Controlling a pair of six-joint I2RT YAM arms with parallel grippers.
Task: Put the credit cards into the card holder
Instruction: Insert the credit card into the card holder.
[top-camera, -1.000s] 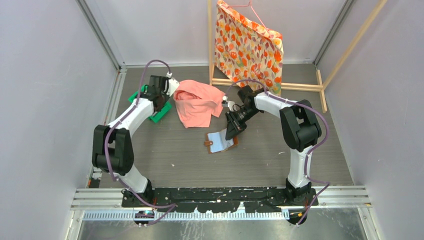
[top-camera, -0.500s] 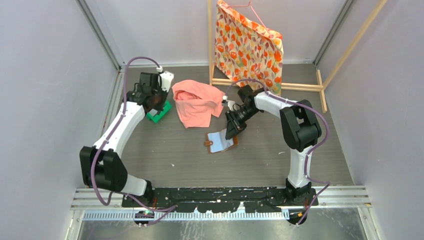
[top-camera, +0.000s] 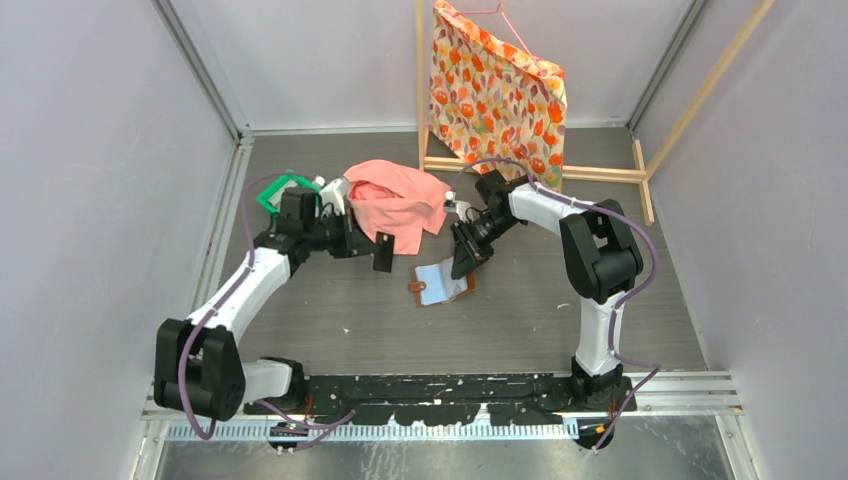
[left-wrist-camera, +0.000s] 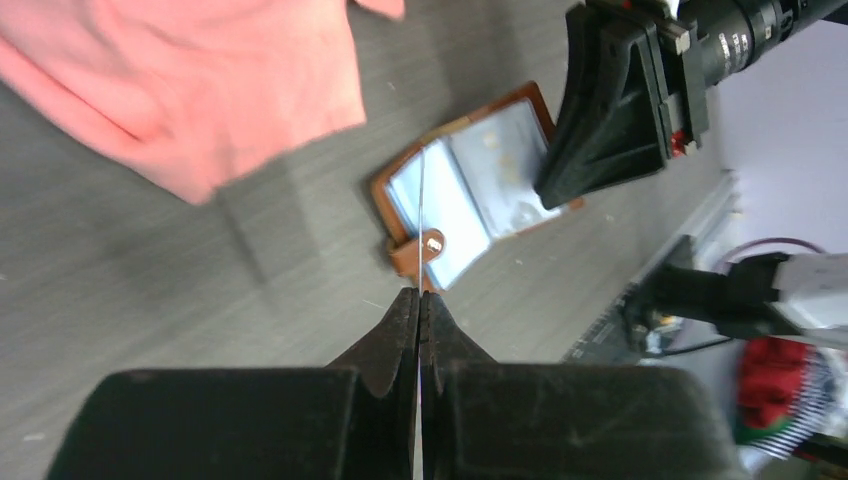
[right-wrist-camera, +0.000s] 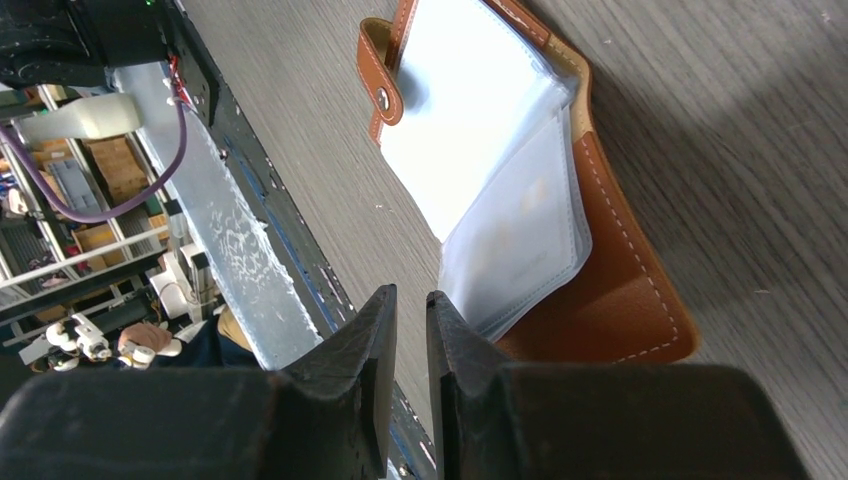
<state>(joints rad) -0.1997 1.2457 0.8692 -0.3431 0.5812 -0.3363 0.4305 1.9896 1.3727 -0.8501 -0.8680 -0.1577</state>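
Note:
The card holder (top-camera: 442, 283), a brown leather wallet, lies open on the table with its pale grey pockets (right-wrist-camera: 480, 170) facing up. My left gripper (top-camera: 380, 250) hovers just to its left, shut on a thin credit card (left-wrist-camera: 421, 215). In the left wrist view the card shows edge-on, pointing at the wallet (left-wrist-camera: 470, 190). My right gripper (top-camera: 464, 264) stands at the wallet's right side. Its jaws are a narrow gap apart with nothing between them (right-wrist-camera: 411, 297), and one finger (right-wrist-camera: 455, 330) rests against the edge of the pockets. Other credit cards are partly in view in the green tray.
A pink cloth (top-camera: 395, 205) lies behind the wallet. A green tray (top-camera: 283, 188) sits at the back left, partly behind my left arm. A floral cloth (top-camera: 495, 95) hangs on a wooden rack (top-camera: 600, 172) at the back.
My left arm has swung from the green tray at the back left down toward the middle, carrying the card to just left of the wallet. The right arm has not moved.

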